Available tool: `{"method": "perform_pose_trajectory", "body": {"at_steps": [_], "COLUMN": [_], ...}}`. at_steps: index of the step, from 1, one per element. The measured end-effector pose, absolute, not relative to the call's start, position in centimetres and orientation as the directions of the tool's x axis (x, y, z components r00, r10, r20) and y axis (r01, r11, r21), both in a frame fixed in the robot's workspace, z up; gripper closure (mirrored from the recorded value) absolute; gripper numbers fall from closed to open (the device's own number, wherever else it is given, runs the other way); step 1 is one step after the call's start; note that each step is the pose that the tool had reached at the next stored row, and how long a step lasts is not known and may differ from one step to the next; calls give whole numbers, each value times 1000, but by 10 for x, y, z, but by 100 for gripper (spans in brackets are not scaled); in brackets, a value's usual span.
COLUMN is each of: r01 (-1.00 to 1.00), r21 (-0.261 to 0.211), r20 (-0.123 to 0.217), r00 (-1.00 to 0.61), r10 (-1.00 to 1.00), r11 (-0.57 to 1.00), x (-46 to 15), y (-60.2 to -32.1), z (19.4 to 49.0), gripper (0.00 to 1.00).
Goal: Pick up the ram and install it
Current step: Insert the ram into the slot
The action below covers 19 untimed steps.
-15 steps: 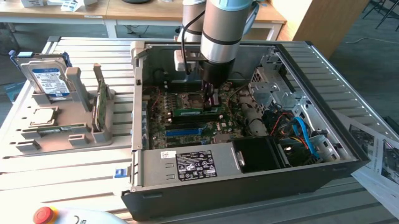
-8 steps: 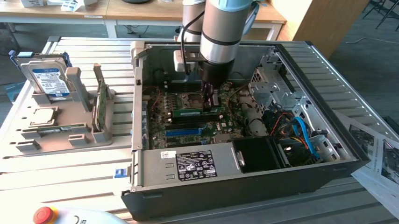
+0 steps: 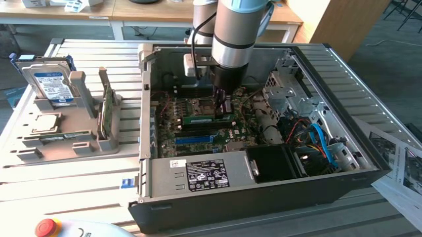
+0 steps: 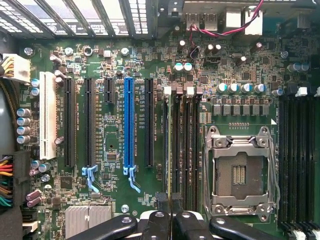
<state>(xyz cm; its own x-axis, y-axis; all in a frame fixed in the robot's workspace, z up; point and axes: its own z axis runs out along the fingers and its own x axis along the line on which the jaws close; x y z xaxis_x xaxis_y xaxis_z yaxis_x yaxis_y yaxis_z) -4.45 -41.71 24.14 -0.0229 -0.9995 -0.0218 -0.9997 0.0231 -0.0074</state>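
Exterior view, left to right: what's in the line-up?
Hard drive → upright green card → computer case's left wall → gripper over the motherboard → blue cable → printed sheets.

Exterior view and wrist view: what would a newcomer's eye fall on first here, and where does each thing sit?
The arm reaching down into the open computer case at the middle of the exterior view strikes first, its fingers closed on the ram at the black memory slots. In the wrist view, the blue slot strip and the bare metal processor socket stand out.
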Motion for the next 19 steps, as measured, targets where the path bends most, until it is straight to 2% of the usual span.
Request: {"method": "perform_pose_trajectory", "body": {"at_steps": [19], "r01": [-1000], "r21": [-8], "r20": [-23], "r00": [-26], "r10": [-999], "r11": [26], "x": [-45], "y": [-417], "z": [233], "gripper": [88]}}
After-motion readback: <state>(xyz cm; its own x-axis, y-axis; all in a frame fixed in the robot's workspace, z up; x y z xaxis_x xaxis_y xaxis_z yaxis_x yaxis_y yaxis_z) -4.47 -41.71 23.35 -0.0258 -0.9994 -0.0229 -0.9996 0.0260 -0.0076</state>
